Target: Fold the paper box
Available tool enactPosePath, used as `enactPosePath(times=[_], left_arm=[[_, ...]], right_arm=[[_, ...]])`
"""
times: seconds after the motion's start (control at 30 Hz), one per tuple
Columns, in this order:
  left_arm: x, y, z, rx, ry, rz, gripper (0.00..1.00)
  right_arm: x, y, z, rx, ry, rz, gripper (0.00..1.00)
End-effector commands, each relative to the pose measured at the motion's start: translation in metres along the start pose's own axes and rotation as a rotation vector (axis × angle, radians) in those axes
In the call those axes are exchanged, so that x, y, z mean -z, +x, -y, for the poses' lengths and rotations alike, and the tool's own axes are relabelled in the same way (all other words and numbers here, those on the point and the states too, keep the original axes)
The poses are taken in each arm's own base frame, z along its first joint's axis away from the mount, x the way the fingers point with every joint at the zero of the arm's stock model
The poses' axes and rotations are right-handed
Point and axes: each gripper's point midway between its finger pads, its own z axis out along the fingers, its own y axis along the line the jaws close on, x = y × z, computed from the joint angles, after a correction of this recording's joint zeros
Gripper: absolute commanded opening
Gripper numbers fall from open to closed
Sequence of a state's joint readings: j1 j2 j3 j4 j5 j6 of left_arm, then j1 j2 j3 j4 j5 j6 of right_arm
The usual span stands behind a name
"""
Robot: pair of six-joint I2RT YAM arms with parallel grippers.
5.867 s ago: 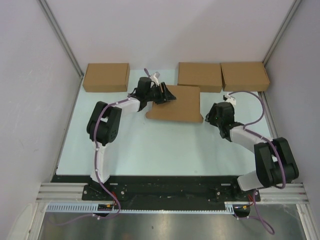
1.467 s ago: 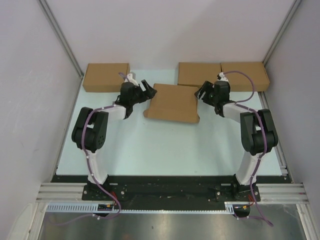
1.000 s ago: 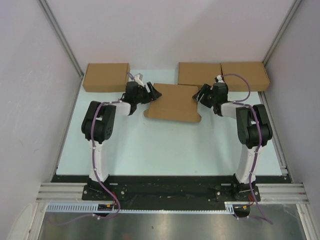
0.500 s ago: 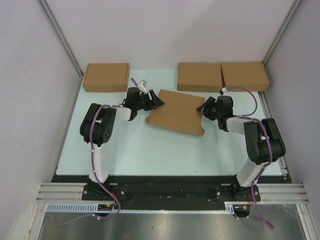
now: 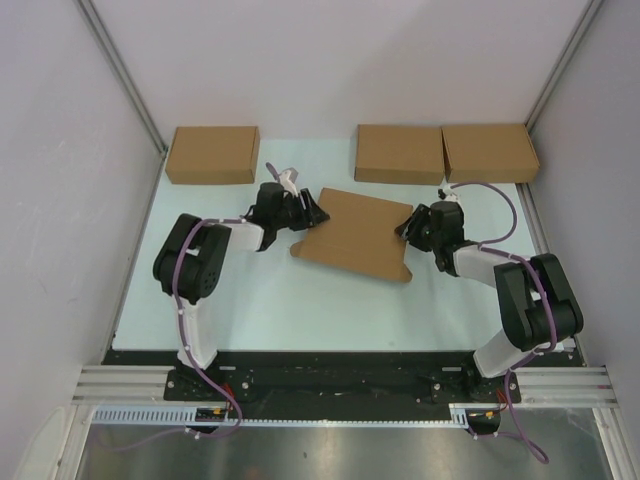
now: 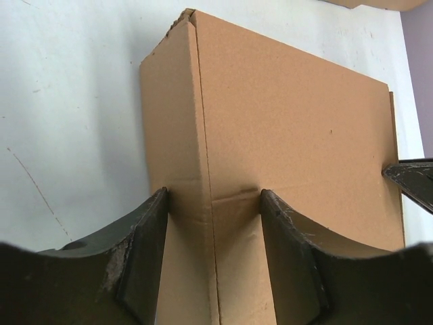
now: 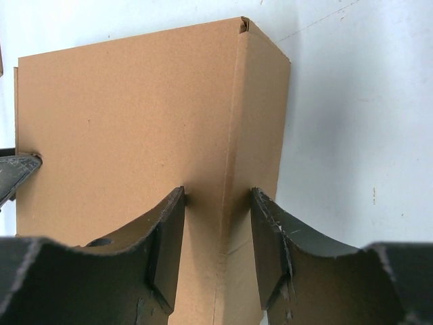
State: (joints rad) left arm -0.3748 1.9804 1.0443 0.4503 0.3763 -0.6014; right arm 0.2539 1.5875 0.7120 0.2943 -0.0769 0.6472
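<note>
- Pale blue-green table (image 5: 200, 280) between white walls, seen from above: the paper box (image 5: 355, 235), not fully closed and skewed, sits mid-table between the left end effector (image 5: 308, 210) and the right end effector (image 5: 405, 225). Three other boxes (image 5: 400, 153) line the far edge.
- Left wrist: the half-spread fingers (image 6: 145, 250) pinch the box's end astride a fold ridge. The card is matte, corrugated and faintly creased. Uneven pulling could, I judge, twist or tear it.
- Right wrist: the fingers (image 7: 166, 237) clamp the opposite end likewise. Smooth card there may slip free.
</note>
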Motion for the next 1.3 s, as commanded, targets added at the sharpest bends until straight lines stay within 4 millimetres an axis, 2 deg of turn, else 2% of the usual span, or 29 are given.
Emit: enactPosePath(times=[0.0,0.07,0.2,0.6,0.77,1.03,1.13,1.2,1.23,1.27], left_arm=[[-0.001,0.065,0.075,-0.031,0.221,-0.184,0.43],[-0.003,0.075,0.08,-0.028,0.235,-0.203,0.38],[-0.009,0.087,0.085,-0.019,0.254,-0.226,0.35],[-0.019,0.105,0.13,-0.051,0.337,-0.26,0.3],[-0.02,0.116,0.139,-0.057,0.349,-0.277,0.29],[-0.017,0.123,0.156,-0.071,0.381,-0.28,0.2],[-0.015,0.122,0.156,-0.074,0.378,-0.28,0.21],[-0.012,0.117,0.155,-0.088,0.364,-0.275,0.29],[-0.011,0.11,0.151,-0.092,0.349,-0.264,0.33],[-0.009,0.107,0.147,-0.083,0.329,-0.27,0.43]], right_arm=[[-0.003,0.061,-0.021,0.009,-0.069,-0.183,0.38],[-0.005,0.065,-0.022,0.007,-0.073,-0.191,0.37],[-0.01,0.072,-0.031,0.004,-0.092,-0.204,0.37],[-0.023,0.09,-0.061,0.018,-0.135,-0.245,0.36],[-0.024,0.1,-0.065,0.023,-0.138,-0.261,0.36],[-0.023,0.106,-0.071,0.021,-0.138,-0.27,0.35],[-0.021,0.106,-0.071,0.027,-0.13,-0.269,0.36],[-0.016,0.099,-0.071,0.039,-0.119,-0.254,0.4],[-0.014,0.095,-0.069,0.043,-0.108,-0.247,0.46],[-0.011,0.09,-0.068,0.053,-0.103,-0.237,0.49]])
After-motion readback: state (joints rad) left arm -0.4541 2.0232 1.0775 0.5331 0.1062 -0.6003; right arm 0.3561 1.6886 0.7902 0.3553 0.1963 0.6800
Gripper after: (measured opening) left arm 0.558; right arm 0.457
